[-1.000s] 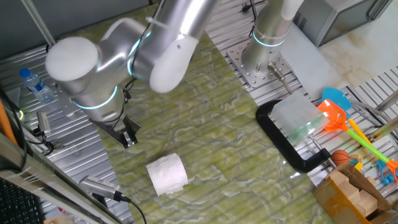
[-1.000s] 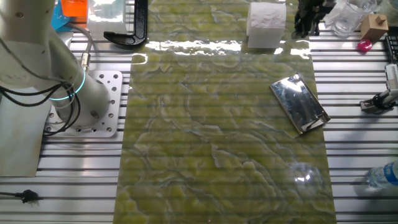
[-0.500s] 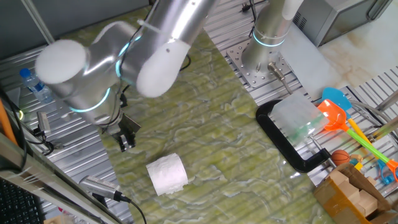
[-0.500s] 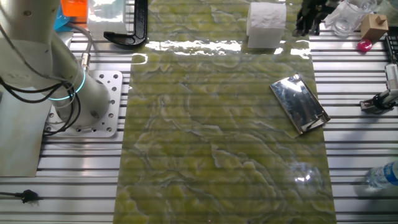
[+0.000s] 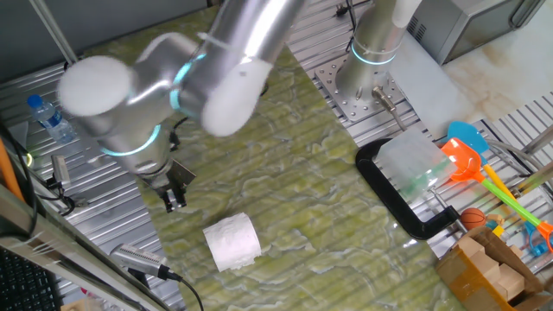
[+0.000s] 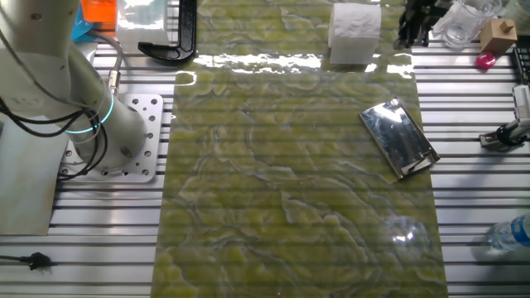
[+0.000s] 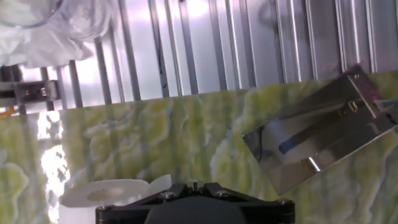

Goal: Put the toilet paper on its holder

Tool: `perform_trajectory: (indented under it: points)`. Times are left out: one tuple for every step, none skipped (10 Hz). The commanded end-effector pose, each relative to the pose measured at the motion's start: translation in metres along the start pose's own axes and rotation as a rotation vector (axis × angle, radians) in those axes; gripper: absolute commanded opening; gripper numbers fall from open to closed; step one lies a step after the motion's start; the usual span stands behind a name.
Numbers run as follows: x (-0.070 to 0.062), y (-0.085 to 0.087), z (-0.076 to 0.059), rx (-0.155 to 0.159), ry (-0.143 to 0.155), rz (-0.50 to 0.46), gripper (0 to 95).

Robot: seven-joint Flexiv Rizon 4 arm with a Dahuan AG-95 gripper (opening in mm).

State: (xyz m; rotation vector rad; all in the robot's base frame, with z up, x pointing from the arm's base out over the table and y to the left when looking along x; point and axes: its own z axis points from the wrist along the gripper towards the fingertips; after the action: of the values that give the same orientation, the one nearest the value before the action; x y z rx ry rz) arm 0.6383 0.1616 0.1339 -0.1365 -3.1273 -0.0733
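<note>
The toilet paper [image 5: 232, 242] is a white embossed roll on the green mat near its front edge. It also shows in the other fixed view [image 6: 354, 22] and at the bottom left of the hand view [image 7: 106, 194]. The holder [image 6: 397, 138] is a shiny dark metal plate with a thin rod, flat on the mat, and shows at the right of the hand view [image 7: 323, 140]. The arm hides it in the first fixed view. My gripper [image 5: 175, 197] hangs well above the mat beside the roll and apart from it, and its jaws are shut and empty. It also shows dark at the top edge of the other fixed view [image 6: 414, 23].
A big black C-shaped clamp [image 5: 406, 207] lies at the mat's right side. A clear water bottle [image 5: 47, 117] lies on the slatted table at the left. Coloured toys [image 5: 471, 155] and a cardboard box [image 5: 488, 263] crowd the right. A second arm's base [image 5: 371, 52] stands at the back.
My gripper has shifted slightly along the mat's edge next to the roll and turned a little. The roll and the holder have not moved.
</note>
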Motion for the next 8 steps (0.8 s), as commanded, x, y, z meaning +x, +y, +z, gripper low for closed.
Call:
perform_trajectory:
  points:
    - [0.0002, -0.001, 0.0, -0.034, -0.013, -0.006, 0.0]
    - [0.0002, -0.001, 0.0, -0.046, 0.001, 0.005, 0.0]
    - [0.0002, -0.001, 0.0, -0.046, 0.017, 0.009, 0.0]
    - [0.0002, -0.001, 0.0, -0.042, 0.025, 0.012, 0.0]
    - [-0.0002, -0.001, -0.0001, -0.03, 0.037, 0.009, 0.0]
    - [-0.0006, -0.0018, 0.0009, -0.015, 0.039, 0.011, 0.0]
    - [-0.0005, -0.0019, 0.0012, -0.017, 0.038, 0.018, 0.0]
    - [0.0, -0.0025, 0.0009, -0.018, 0.035, 0.027, 0.0]
